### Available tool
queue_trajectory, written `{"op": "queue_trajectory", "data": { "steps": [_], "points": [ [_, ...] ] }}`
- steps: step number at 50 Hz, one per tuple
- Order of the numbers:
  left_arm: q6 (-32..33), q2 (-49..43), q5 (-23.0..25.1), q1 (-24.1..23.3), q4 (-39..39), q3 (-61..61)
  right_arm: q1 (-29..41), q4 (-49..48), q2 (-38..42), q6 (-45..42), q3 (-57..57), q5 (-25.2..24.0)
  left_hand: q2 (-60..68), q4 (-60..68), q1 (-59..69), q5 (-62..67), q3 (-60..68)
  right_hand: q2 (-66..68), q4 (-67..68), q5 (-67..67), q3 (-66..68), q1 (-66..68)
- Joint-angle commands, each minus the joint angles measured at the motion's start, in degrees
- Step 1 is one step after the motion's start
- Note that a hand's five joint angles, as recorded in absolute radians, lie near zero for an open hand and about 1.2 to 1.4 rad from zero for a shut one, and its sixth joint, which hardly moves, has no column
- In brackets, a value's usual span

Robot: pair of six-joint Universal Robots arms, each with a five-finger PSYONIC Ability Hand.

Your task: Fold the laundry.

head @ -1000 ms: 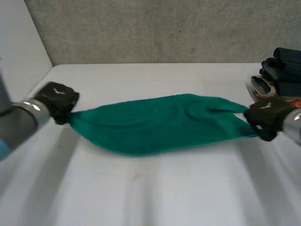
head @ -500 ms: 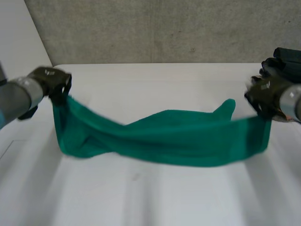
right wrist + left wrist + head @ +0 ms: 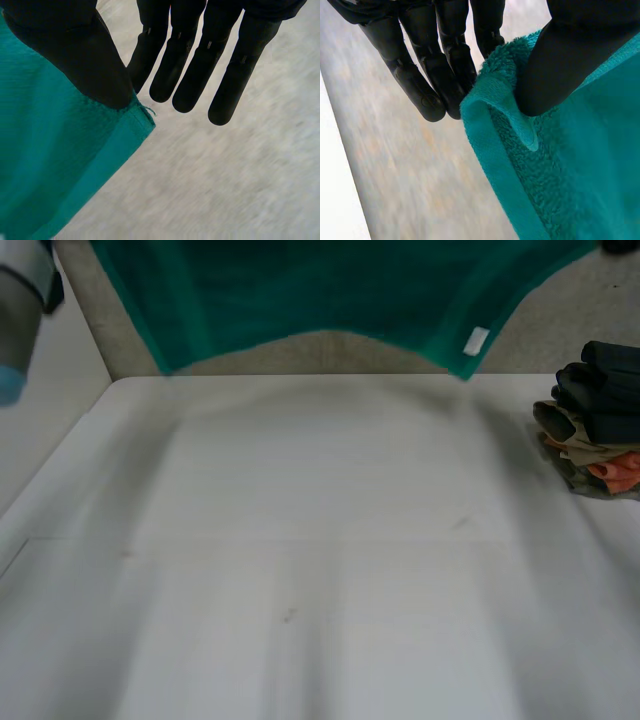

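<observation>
white table point(image 3: 320, 540), clothes pile point(image 3: 600, 410) at right edge; left hand point(image 3: 415, 80), right hand point(image 3: 75, 50) pinch green towel point(image 3: 320, 290) ends aloft.

- Left hand point(image 3: 417, 75): matte black, built in segments, ends in rounded, slightly glossy tips; thumb broad and smooth.
- Right hand point(image 3: 205, 55): same black, bears small pale marks across the finger segments.
- Left arm point(image 3: 18, 310): grey cylinder, closes with a light-blue cap.
</observation>
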Motion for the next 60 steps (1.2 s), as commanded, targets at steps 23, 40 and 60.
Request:
{"op": "queue_trajectory", "data": {
  "steps": [23, 40, 60],
  "points": [
    [25.1, 2.7, 6.1, 5.2, -24.4, -39.5, -6.8, 32.7, -0.9, -31.4, 32.0, -11.1, 11.5, 11.5, 13.0, 13.8, 12.0, 12.6, 11.6, 12.4, 11.8, 14.7],
    [31.7, 6.4, 4.9, 7.1, -37.2, -43.6, -7.9, 37.6, -8.1, -48.4, 39.7, -8.3, 11.5, 11.5, 13.0, 13.8, 12.0, 12.6, 11.6, 12.4, 11.8, 14.7],
    [15.1, -10.8, -3.9, 4.1, -37.8, -16.8, -0.6, 6.1, 11.0, -32.3, 20.2, -7.1, 11.5, 11.5, 13.0, 13.8, 12.0, 12.6, 11.6, 12.4, 11.8, 14.7]
  ]
}}
